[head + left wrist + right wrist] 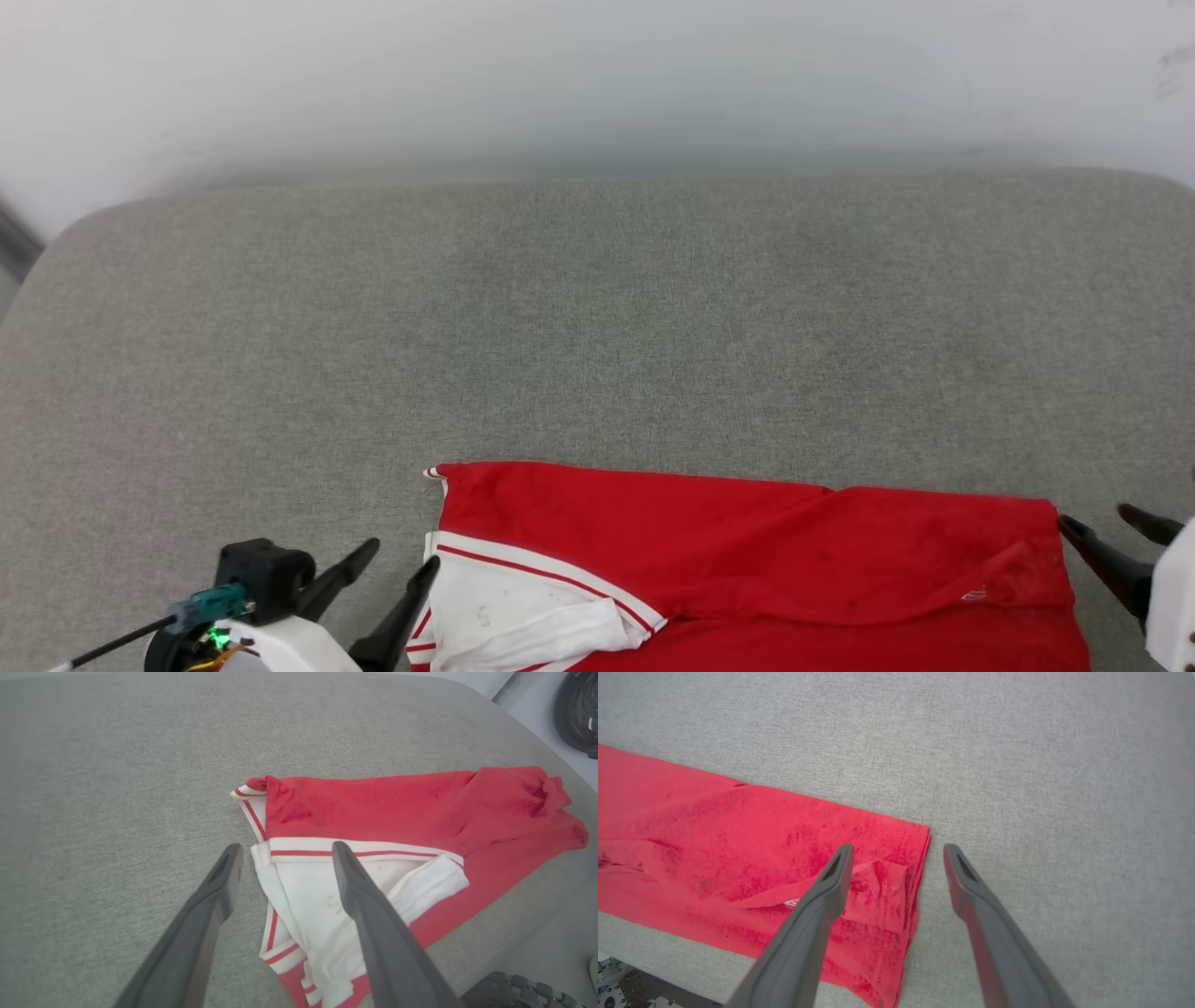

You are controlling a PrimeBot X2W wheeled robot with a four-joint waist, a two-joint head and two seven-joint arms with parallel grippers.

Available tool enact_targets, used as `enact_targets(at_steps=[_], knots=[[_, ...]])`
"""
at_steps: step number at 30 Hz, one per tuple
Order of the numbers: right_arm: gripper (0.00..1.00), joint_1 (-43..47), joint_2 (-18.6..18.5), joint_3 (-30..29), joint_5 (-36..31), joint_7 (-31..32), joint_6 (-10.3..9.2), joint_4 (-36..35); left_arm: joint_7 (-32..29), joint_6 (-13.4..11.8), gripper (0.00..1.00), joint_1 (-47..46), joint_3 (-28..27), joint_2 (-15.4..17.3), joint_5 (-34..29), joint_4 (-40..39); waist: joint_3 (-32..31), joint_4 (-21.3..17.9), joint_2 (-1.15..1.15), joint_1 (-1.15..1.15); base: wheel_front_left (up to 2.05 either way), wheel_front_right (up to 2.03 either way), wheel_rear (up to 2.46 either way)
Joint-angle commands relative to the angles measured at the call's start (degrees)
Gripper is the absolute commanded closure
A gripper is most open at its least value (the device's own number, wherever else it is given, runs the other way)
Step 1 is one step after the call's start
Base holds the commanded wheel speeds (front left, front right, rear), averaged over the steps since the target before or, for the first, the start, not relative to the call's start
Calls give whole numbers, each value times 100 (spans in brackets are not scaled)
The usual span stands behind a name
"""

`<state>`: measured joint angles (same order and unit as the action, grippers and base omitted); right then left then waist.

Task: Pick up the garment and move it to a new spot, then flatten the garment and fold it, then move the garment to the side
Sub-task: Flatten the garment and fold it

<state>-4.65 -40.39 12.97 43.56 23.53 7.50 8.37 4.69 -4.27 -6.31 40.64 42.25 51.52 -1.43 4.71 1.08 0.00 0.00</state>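
Observation:
The garment (747,551), a red jersey folded into a long band, lies along the near edge of the grey cushioned surface (597,317). A white sleeve with red-striped trim (322,891) shows at its left end. My left gripper (406,551) stands open at that end, one finger over the white sleeve, the other over bare cushion, and grips no cloth (285,851). My right gripper (1102,523) is open at the garment's right end (878,882), its fingers astride the folded edge (899,851) with nothing pinched.
A pale wall (597,84) rises behind the cushion. The far half of the cushion is bare grey fabric. In the left wrist view a dark round object (579,714) sits on the floor beyond the cushion's corner, and a black meshed part (514,991) shows at the bottom right.

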Motion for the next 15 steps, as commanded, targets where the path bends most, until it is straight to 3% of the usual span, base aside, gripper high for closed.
enact_targets(at_steps=[1,6,10,15], knots=[[0,140,48,-50,16,54,-2,14,67,-40,0,86,-21,-2,-19,-26,-65,16,0,0,0,0,0],[0,421,276,-795,-39,356,-2,-184,839,-389,0,345,-464,-150,-100,-272,-112,36,0,0,0,0,0],[0,684,671,-1380,-172,590,-2,-233,1043,-536,0,525,-900,-399,-527,-431,-91,100,0,0,0,0,0],[0,930,1364,-1923,-380,829,-1,-250,1053,-367,0,999,-2024,-1246,-1480,-860,-78,181,0,0,0,0,0]])
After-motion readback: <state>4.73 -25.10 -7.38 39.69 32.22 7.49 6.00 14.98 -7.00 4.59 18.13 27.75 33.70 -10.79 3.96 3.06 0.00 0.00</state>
